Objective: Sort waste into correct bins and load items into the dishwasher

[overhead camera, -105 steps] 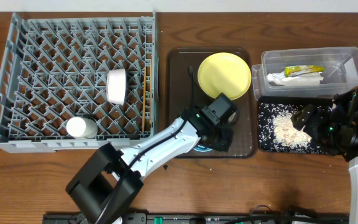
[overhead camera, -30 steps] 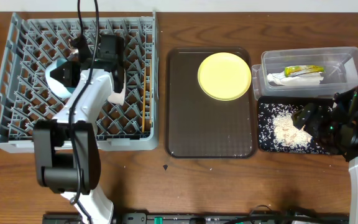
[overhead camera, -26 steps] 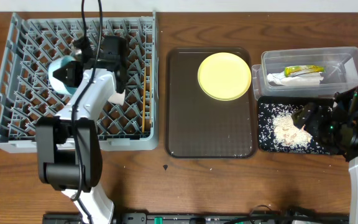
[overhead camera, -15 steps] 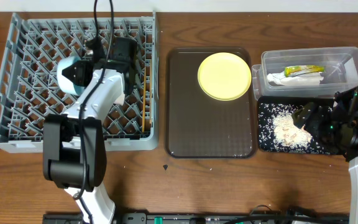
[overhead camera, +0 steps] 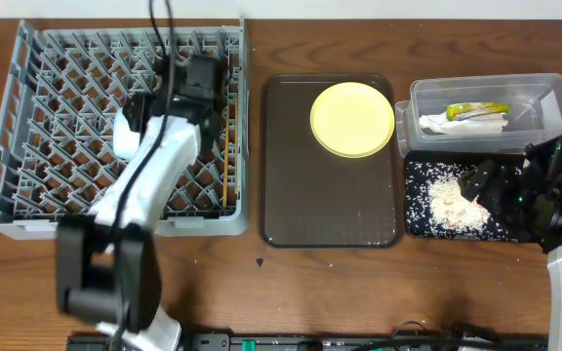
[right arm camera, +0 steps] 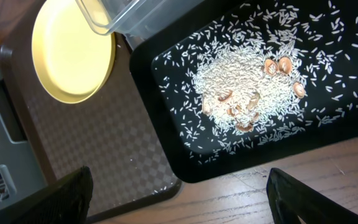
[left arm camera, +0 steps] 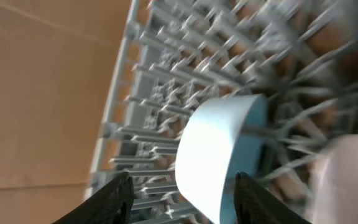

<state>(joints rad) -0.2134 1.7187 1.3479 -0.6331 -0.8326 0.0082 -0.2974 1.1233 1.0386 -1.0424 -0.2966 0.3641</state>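
Observation:
My left gripper [overhead camera: 149, 107] is over the grey dish rack [overhead camera: 37, 117], open, its fingers either side of the light blue bowl [overhead camera: 125, 135]. In the left wrist view the bowl [left arm camera: 222, 155] stands on edge among the pegs, with my gripper [left arm camera: 184, 200] wide around its lower rim. A blurred white bowl [left arm camera: 347, 168] is beside it. The chopsticks [overhead camera: 227, 156] lie in the rack. The yellow plate [overhead camera: 352, 119] sits on the brown tray [overhead camera: 330, 205]. My right gripper [overhead camera: 481, 185] is open and empty above the black tray [overhead camera: 418, 222] of rice [overhead camera: 452, 200].
The clear tub [overhead camera: 544, 97] holds the green-and-yellow wrapper [overhead camera: 476, 110] and white napkin [overhead camera: 457, 125]. The right wrist view shows the rice [right arm camera: 247, 81] with brownish bits, the plate [right arm camera: 73, 53] and scattered grains on the brown tray [right arm camera: 104, 143]. My left arm hides the white cup.
My left arm carried the blue bowl from the brown tray to the rack, then shifted right across it; the bowl now stands among the pegs. The right arm has not moved.

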